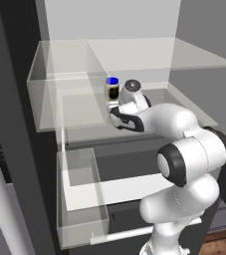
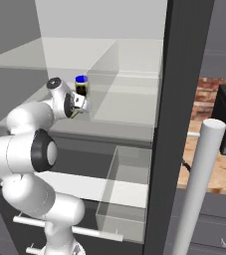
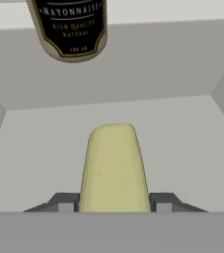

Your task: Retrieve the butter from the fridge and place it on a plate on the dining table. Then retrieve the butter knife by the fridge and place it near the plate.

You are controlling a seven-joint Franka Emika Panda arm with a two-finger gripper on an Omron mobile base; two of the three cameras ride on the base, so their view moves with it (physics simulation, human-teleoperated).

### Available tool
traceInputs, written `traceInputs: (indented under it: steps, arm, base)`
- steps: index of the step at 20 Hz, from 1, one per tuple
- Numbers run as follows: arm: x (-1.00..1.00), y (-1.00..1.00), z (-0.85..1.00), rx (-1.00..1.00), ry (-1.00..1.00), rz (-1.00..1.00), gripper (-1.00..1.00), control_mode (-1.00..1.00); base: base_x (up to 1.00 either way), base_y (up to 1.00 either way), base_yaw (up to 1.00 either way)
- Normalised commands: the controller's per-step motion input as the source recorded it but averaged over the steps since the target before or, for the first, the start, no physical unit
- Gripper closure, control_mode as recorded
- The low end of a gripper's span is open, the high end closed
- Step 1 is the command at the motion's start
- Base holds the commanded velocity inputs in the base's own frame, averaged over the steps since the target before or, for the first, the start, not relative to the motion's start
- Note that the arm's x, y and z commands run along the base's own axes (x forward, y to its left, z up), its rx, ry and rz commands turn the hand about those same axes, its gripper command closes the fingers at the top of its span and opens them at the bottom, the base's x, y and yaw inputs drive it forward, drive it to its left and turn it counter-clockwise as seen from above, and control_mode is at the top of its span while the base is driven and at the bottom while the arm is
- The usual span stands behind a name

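Observation:
The fridge (image 1: 15, 124) stands open with its white interior ahead. In the hand view the butter (image 3: 113, 168), a pale yellow-green stick, lies on the grey shelf and points away from me. My gripper (image 3: 114, 202) is shut on its near end, and a dark fingertip (image 3: 64, 201) presses each side. In the base views the gripper (image 1: 115, 108) (image 2: 79, 107) reaches onto the middle shelf, just in front of the dark jar with a blue lid (image 1: 112, 88). The butter is hidden behind the hand there.
The mayonnaise jar (image 3: 69, 27) (image 2: 81, 85) stands close behind the butter. A clear shelf (image 1: 134, 55) hangs above the hand. A clear bin (image 1: 82, 199) (image 2: 127, 184) sits below. The dark fridge door edge (image 2: 179, 99) and its white bar handle (image 2: 199, 189) rise at the right.

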Motion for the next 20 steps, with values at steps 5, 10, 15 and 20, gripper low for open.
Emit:
traceInputs:
  steps: [5, 10, 15, 20]
  arm:
    - [-0.64, -0.10, 0.00, 0.06, -0.07, 0.00, 1.00, -1.00]
    - [-0.86, 0.00, 0.13, 0.02, -0.02, 0.00, 1.00, -1.00]
    - [-0.92, -0.02, 0.43, 0.00, 0.00, 0.00, 1.00, -1.00]
    - [-0.77, -0.18, 0.61, 0.00, 0.05, 0.01, 1.00, -1.00]
  base:
    - [0.00, 0.00, 0.00]
    - [0.00, 0.00, 0.00]
    - [0.00, 0.00, 0.00]
    - [0.00, 0.00, 0.00]
